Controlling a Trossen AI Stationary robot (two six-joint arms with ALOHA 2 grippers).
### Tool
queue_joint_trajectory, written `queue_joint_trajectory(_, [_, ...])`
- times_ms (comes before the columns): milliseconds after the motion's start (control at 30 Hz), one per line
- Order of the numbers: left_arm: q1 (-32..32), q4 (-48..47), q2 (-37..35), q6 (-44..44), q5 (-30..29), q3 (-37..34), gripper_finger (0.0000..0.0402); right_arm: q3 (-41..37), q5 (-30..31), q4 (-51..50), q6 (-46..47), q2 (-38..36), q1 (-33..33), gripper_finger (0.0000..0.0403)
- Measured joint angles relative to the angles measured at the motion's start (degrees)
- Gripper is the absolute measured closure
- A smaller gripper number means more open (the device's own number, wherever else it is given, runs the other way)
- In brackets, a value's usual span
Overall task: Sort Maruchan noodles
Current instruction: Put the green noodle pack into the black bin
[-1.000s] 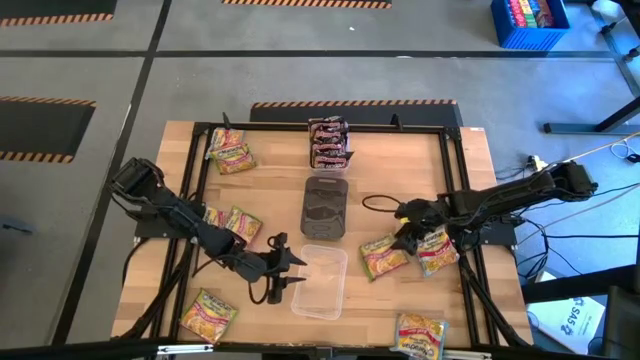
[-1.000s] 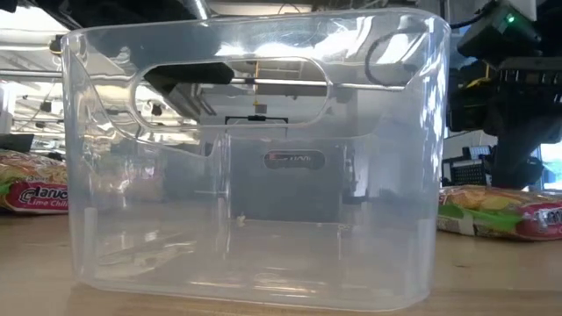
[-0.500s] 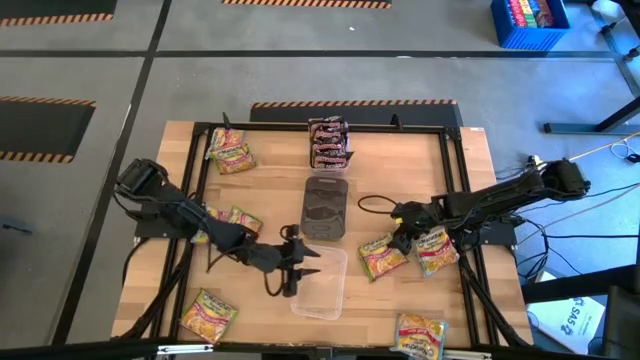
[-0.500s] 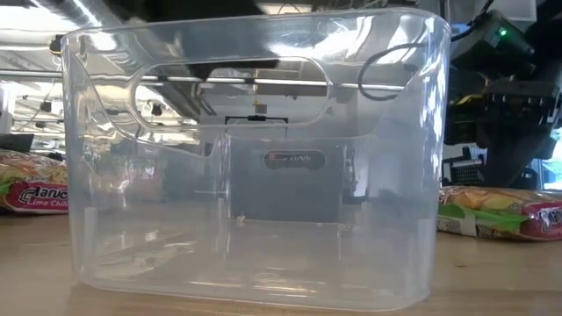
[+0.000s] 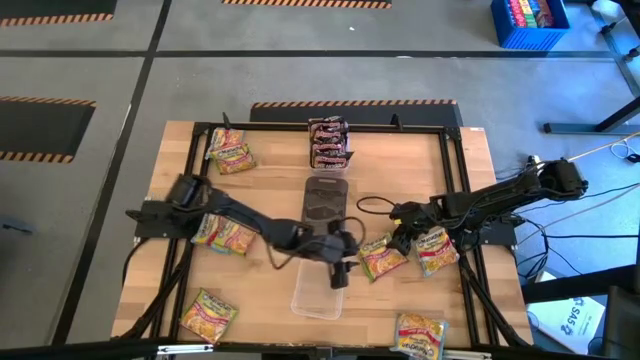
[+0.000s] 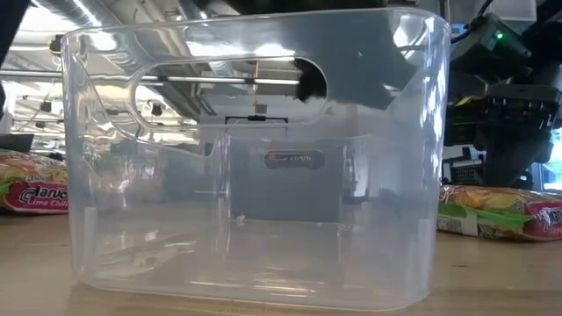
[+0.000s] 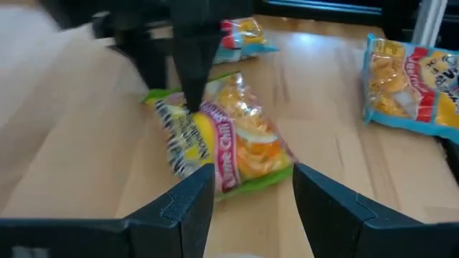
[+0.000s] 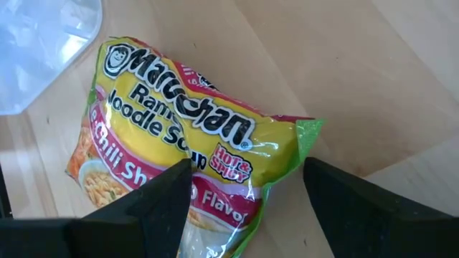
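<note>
Landmark: the clear plastic tray [image 5: 320, 290] on the wooden surface [image 5: 270, 170]. Nearest, yellow-pink flat noodle packets [image 5: 207, 315] lie loose beside it. Above the tray's far edge hangs the left hand [image 5: 338, 262], fingers parted, holding nothing. Just beside it, the right hand [image 5: 400, 238], fingers wide, hovers over a green-and-yellow packet [image 8: 179, 143]. Beyond the tray, dark brown-red packets [image 5: 329, 143] sit stacked. The tray appears empty; most of the sorting remains.

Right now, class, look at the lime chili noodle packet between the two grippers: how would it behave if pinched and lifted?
The lime chili noodle packet looks flat, so it probably won't roll. Its glossy crinkled wrapper may slip or crumple between fingers. It seems light, so the right gripper or left gripper could nudge it easily.
</note>
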Motion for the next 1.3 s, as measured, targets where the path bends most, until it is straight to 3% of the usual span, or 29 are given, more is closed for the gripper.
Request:
queue_joint_trajectory(233, [2.56,-5.27,8.60,1.15,3.57,10.62,0.0220,0.00,0.00,-0.07,-0.07,0.00,0.00,0.0136])
queue_joint_trajectory(500, [4.85,-6.16,16.31,0.49,8.47,17.40,0.0220,0.00,0.01,-0.09,0.00,0.00,0.00,0.0136])
queue_joint_trajectory(767, [5.80,-8.50,18.45,-0.19,8.58,18.58,0.0220,0.00,-0.10,-0.11,-1.14,-0.01,0.00,0.0136])
queue_joint_trajectory(1133, [5.81,-8.74,18.45,-0.44,8.53,18.58,0.0220,0.00,-4.96,-5.70,1.94,-2.86,0.00,0.0136])
queue_joint_trajectory(1300, [5.81,-8.80,18.45,-0.26,8.54,18.55,0.0220,-0.04,-6.14,-1.53,1.98,-2.26,0.08,0.0136])
